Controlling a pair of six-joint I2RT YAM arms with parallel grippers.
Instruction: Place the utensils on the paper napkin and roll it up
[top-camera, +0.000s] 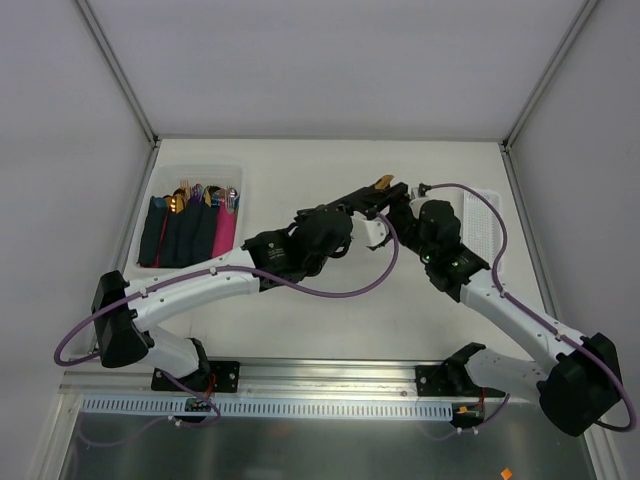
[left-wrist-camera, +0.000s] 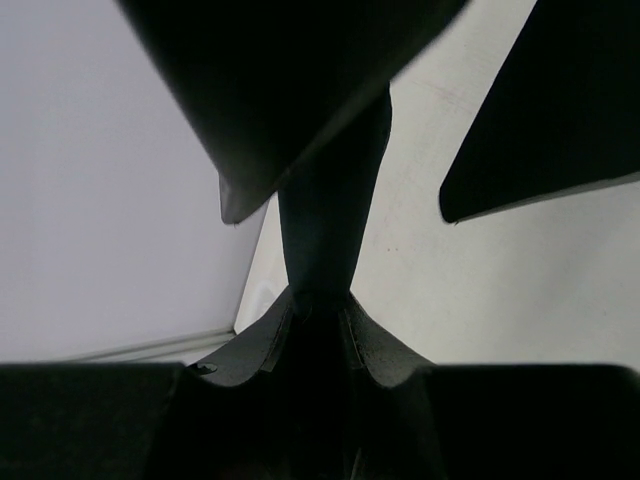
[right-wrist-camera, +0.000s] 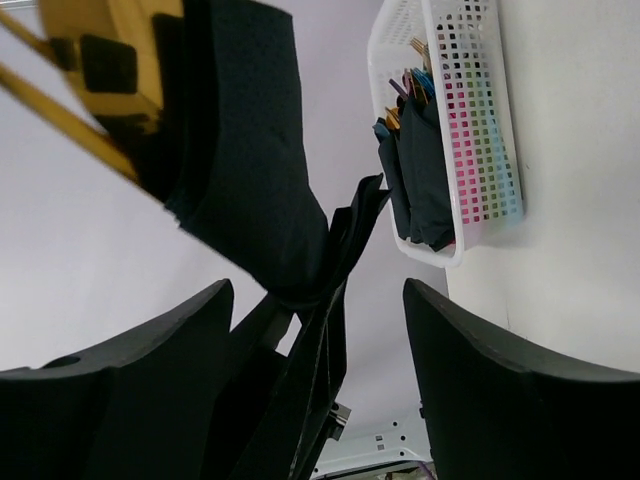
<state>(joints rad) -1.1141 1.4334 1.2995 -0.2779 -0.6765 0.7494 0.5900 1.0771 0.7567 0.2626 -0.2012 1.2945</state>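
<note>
- We see the left tool (top-camera: 368, 203) above the middle of the bench (top-camera: 330, 310), clamped on the paper napkin (right-wrist-camera: 250, 150), which is wound into a dark roll and held clear of the surface.
- In the left wrist view the roll runs as a dark column up from between that tool's closed jaws.
- The utensils (right-wrist-camera: 95, 60) are inside the roll. We see only their gold ends poking out of its far end, and we cannot tell how many there are.
- The right tool (right-wrist-camera: 318, 300) meets the left one at the roll, with its fingers (right-wrist-camera: 150, 370) spread apart on either side of the napkin's loose, crumpled tail. We cannot tell whether either finger touches the paper.
- On the far left of the bench stands a white bin (top-camera: 200, 168), well apart from both tools.
- It holds several rolled bundles (top-camera: 180, 235) of dark paper side by side, with a pink napkin (top-camera: 226, 232) at their right, and cutlery heads show at the far end.
- A second white basket (top-camera: 487, 215) sits at the right edge of the bench, partly hidden behind the right arm. We cannot see what is in it.
</note>
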